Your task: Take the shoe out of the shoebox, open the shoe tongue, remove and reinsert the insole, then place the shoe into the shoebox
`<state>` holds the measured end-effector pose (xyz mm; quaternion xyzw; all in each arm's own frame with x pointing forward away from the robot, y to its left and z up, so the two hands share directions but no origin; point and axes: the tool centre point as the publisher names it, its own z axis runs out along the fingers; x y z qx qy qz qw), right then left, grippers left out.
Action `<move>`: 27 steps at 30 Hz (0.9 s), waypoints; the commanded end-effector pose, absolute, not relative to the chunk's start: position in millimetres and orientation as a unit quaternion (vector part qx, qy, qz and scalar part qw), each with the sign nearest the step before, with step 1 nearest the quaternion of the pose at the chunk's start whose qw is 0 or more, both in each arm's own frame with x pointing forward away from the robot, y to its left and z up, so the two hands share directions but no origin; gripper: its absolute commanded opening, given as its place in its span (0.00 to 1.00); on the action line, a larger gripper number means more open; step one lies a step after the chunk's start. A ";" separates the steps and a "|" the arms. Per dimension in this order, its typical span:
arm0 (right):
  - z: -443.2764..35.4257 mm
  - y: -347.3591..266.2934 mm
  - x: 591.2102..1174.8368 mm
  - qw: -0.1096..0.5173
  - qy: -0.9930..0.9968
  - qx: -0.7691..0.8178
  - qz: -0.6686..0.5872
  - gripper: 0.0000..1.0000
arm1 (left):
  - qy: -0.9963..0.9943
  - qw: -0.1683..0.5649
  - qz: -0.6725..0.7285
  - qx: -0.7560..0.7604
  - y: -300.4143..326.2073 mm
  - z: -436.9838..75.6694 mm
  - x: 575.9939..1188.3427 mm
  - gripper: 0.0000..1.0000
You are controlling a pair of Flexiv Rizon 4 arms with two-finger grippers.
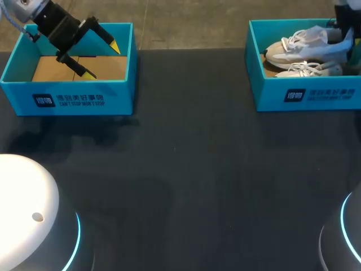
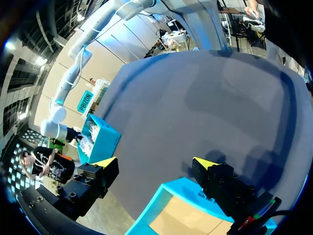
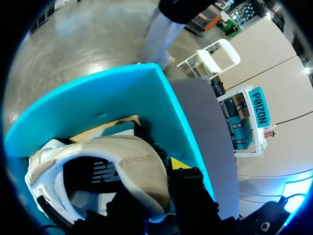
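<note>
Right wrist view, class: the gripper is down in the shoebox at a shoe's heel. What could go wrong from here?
The right gripper is at the heel collar of the rear shoe only, so the shoe may tip or slip when lifted. The front shoe lies right beside it and might be dragged along. The shoebox wall is close beside the gripper and could catch.

Black left claw (image 1: 102,61), yellow fingertips (image 1: 114,46); white domed bases (image 1: 28,203) with blue light rings.
</note>
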<state>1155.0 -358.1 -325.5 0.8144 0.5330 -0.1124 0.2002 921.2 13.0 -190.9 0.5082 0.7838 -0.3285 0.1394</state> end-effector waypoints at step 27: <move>-355.4 -358.9 1161.5 0.171 0.517 0.830 -0.123 0.07 | 0.785 0.139 -0.327 0.508 12.8 -190.3 920.7 1.00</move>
